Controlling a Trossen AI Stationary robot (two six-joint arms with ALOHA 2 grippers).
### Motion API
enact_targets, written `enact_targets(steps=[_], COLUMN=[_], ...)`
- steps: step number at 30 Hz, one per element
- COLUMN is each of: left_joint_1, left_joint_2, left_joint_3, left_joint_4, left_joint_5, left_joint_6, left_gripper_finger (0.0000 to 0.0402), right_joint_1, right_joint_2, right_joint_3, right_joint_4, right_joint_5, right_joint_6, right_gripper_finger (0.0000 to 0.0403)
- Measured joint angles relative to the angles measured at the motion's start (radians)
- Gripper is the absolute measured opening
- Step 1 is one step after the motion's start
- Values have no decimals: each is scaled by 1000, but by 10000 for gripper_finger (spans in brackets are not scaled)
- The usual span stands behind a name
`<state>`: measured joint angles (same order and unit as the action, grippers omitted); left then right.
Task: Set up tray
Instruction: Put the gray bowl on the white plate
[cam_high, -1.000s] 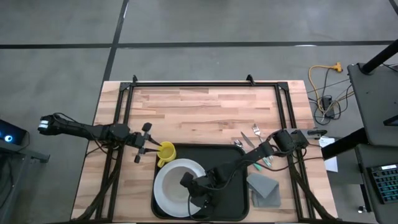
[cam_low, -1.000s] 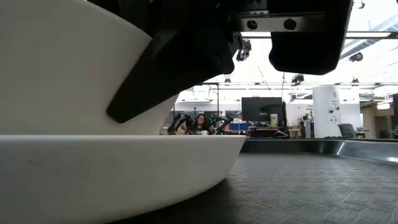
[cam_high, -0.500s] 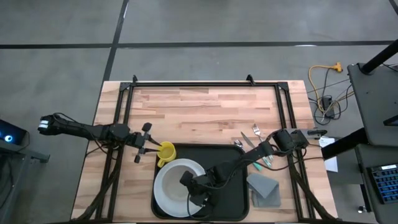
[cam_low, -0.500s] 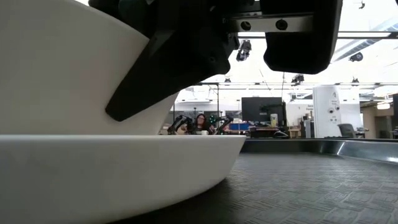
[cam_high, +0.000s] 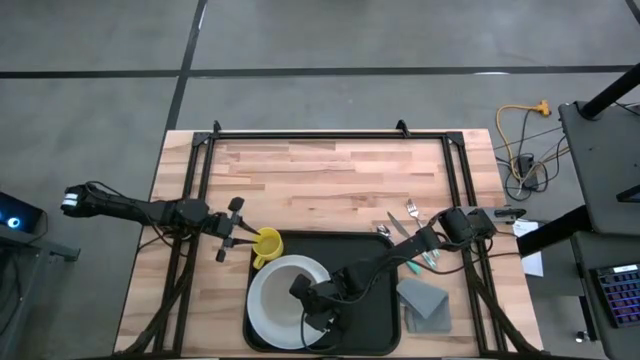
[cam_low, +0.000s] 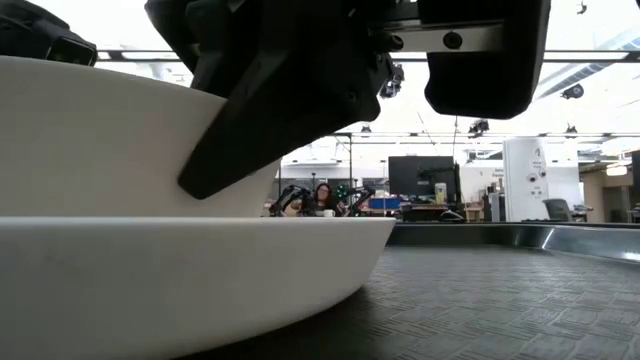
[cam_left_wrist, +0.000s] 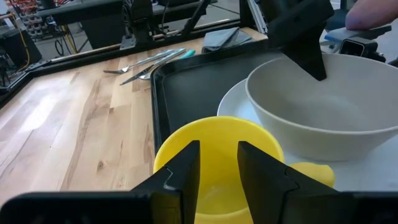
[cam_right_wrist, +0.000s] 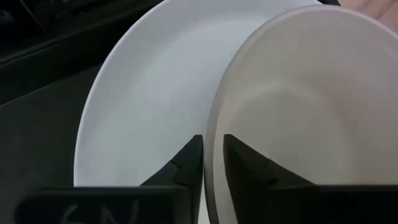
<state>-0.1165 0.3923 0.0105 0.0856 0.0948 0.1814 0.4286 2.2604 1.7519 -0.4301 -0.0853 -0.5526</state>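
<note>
The right gripper's (cam_right_wrist: 212, 163) fingers straddle the white bowl's (cam_right_wrist: 298, 112) rim, one inside, one outside. The bowl sits on the white plate (cam_high: 268, 300) in the black tray (cam_high: 375, 310). Release fully, then lift straight up (no dragging). Left gripper (cam_left_wrist: 217, 174) is part open at the yellow mug's (cam_left_wrist: 217, 140) rim.

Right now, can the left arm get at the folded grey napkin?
Probably not easily. The left claw is at the yellow mug, and the napkin lies across the tray, beyond the plate and the right arm.
</note>
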Motion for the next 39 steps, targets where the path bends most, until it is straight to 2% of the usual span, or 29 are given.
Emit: enact_targets(steps=[11,20,39], left_joint_1=[0,0,0], left_joint_2=[0,1,1], left_joint_3=[0,0,0], left_joint_4=[0,0,0], left_joint_5=[0,0,0], left_joint_6=[0,0,0], left_gripper_finger=[94,94,94], right_joint_1=[1,1,0], right_joint_2=[0,0,0], right_joint_3=[0,40,139], right_joint_4=[-2,-75,-243], right_joint_5=[0,0,9], right_joint_6=[8,29,109], right_gripper_finger=[96,116,120])
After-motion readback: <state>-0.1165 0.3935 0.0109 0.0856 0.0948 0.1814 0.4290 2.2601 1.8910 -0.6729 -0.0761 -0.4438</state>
